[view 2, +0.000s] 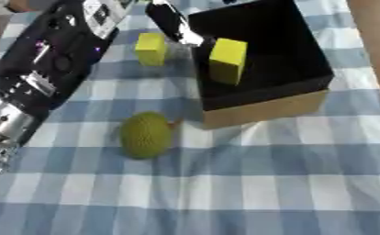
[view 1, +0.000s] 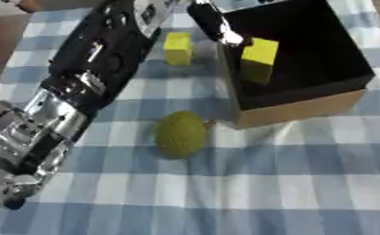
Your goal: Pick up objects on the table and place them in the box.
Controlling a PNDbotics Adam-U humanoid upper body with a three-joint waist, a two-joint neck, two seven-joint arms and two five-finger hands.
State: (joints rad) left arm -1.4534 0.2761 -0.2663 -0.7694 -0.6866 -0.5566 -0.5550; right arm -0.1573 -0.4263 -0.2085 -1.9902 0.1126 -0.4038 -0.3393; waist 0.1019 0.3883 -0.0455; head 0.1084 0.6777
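Over box (view 1: pixel 305 108) left rim | left hand (view 1: pixel 217 25) open near yellow block (view 1: pixel 259 57) | second block (view 1: pixel 177 48) just outside

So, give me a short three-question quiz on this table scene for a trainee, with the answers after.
1. True or false: the round yellow-green ball lies inside the black-lined cardboard box.
2. The yellow cube-shaped block on the blue-and-white checked cloth sits where? A) to the box's left; B) to the box's right; C) on top of the ball.
3. How many yellow blocks are in view?

Key
1. False: the ball lies on the cloth, in front of the box.
2. A: that block stands on the cloth left of the box.
3. Two: that one, and another yellow block at the box's left wall, by the left hand.
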